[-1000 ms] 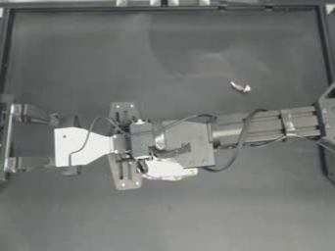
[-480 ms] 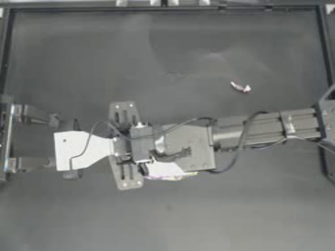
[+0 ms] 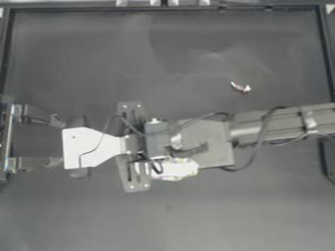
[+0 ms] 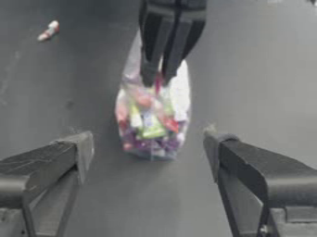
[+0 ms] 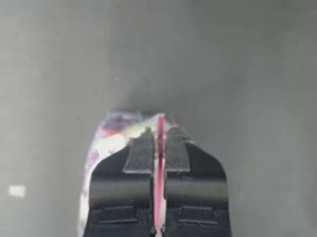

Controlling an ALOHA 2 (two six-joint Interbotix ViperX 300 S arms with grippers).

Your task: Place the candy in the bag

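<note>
Right end effector (image 5: pixel 158 139) pinched the bag (image 4: pixel 153 115) mouth; left end effector (image 4: pixel 148 152) spread just before it, candy (image 3: pixel 240 87) well beyond.

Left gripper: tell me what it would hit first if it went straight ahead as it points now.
The bag, lying between and ahead of the open left gripper, with the right gripper pinching its far edge just beyond. Depth is hard to judge.
</note>
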